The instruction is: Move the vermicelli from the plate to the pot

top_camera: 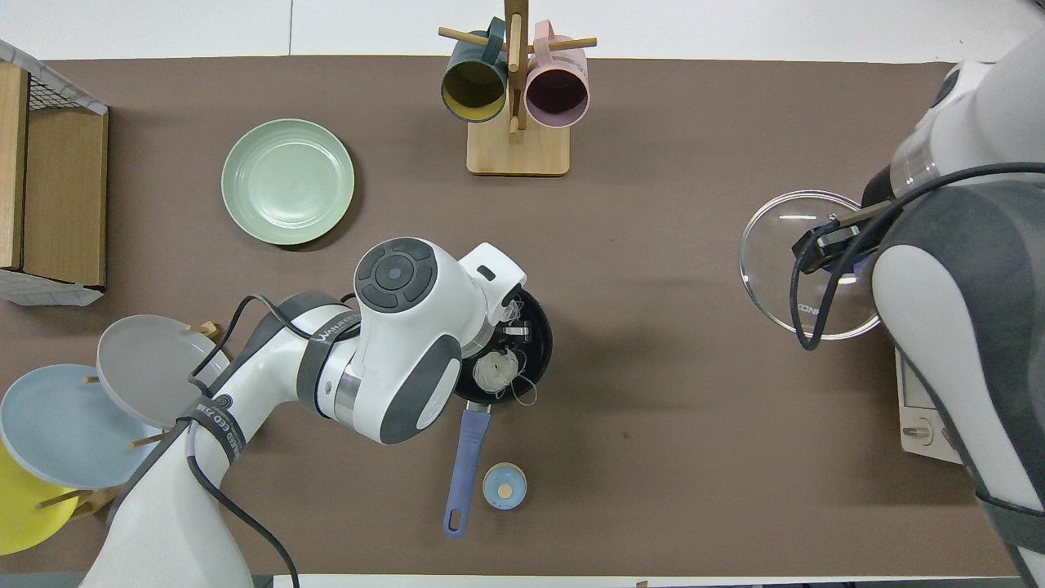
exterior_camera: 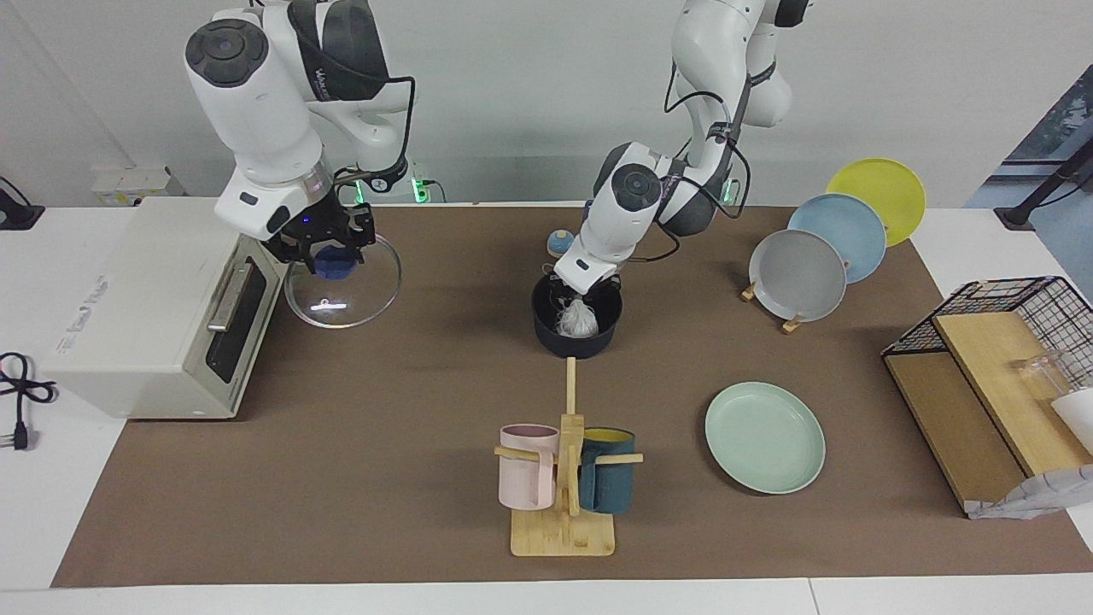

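Toward the robots' edge of the counter, near its middle, the pot stands with its long blue handle pointing back at the robots, a small round blue item just beside that handle. The left gripper hangs low over the pot's mouth; whether its fingers have fully let go cannot be told. A nest of vermicelli sits inside the pot, loose strands trailing over the rim.

At the right arm's end, the right gripper has its fingers clenched on the blue knob of a glass lid, holding it tilted beside the white oven.

Farther out, toward the left arm's end, the green plate lies bare. At the farthest edge, a wooden mug rack carries a pink mug and a teal mug.
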`<state>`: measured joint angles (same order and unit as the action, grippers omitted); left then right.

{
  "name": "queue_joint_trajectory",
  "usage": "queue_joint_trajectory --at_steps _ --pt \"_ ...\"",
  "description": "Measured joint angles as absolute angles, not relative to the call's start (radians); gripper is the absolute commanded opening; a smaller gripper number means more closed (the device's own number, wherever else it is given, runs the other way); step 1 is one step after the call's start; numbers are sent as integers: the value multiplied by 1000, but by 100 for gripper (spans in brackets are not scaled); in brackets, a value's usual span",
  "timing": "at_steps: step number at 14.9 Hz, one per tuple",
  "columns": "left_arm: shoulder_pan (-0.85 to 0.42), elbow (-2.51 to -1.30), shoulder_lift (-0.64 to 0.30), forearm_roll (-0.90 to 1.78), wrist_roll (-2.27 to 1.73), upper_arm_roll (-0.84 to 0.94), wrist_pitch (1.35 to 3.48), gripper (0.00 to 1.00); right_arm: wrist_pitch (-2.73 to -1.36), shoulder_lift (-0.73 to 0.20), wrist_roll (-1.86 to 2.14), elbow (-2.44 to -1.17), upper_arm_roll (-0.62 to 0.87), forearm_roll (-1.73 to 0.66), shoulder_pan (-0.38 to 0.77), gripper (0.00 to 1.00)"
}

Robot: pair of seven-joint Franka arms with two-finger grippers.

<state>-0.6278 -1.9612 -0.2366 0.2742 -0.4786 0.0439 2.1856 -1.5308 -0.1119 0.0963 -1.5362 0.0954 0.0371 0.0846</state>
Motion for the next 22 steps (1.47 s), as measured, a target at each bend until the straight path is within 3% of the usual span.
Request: queue_joint_trajectory --at_steps 1,2,5,8,11,15,18,22 --pt "-626 -1961 -238 274 -474 44 2194 63 -1532 -112 84 -1536 96 37 93 0" --pt "-626 -1961 -239 274 -469 44 2200 100 -1532 -112 79 -1536 96 37 98 0" --pt "-618 -1950 -231 274 -448 38 2190 100 -1540 -112 61 -1536 96 37 101 0" --pt "-544 -1896 -165 274 -360 27 2014 100 -1596 -120 -6 -1541 119 29 121 0" --pt "-395 -1809 -68 273 -248 21 1789 100 -1679 -164 -223 -1545 136 24 257 0" --pt "-210 -1778 28 194 -102 14 1680 100 -1765 -244 -489 -1525 144 24 434 0" --pt "-178 -1770 52 94 -86 15 1675 100 -1817 -301 -610 -1514 144 26 529 0" --pt "-166 -1689 55 31 -86 14 1625 100 -1854 -362 -655 -1518 143 28 575 0"
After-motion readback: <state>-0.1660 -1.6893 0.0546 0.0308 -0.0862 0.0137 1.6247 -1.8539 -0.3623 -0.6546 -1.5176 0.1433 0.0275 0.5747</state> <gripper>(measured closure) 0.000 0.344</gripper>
